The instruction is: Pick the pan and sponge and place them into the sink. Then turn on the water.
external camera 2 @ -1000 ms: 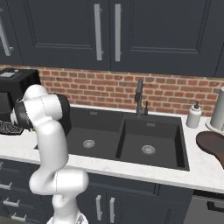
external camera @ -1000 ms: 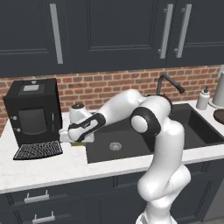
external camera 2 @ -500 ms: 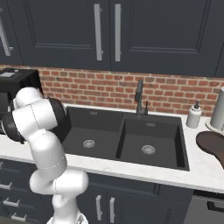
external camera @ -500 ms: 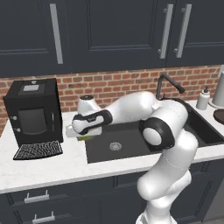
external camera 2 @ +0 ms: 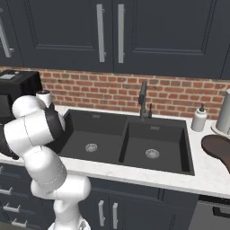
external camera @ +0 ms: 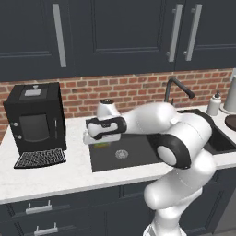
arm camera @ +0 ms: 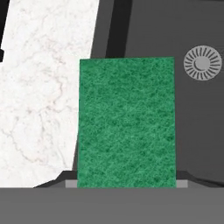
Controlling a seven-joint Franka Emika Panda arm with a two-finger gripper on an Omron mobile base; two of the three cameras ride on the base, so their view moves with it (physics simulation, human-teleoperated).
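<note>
My gripper (external camera: 93, 139) is shut on the green sponge (arm camera: 126, 122), which hangs just above the left rim of the black sink (external camera: 133, 159). In the hand view the sponge covers the fingertips, with white counter (arm camera: 39, 87) to one side and the basin with its silver drain (arm camera: 202, 63) to the other. A sliver of the sponge (external camera: 102, 144) shows under the hand in the left base view. The dark pan (external camera 2: 218, 150) lies on the counter right of the sink (external camera 2: 134, 143). No water falls from the dark faucet (external camera 2: 143, 96).
A black coffee machine (external camera: 34, 115) stands on the counter left of the sink. A soap bottle (external camera 2: 198, 119) and a pale canister (external camera 2: 223, 112) stand at the back right near the pan.
The arm has swung right, carrying the sponge from the counter beside the coffee machine to the sink's left rim. The elbow has come round toward the front.
</note>
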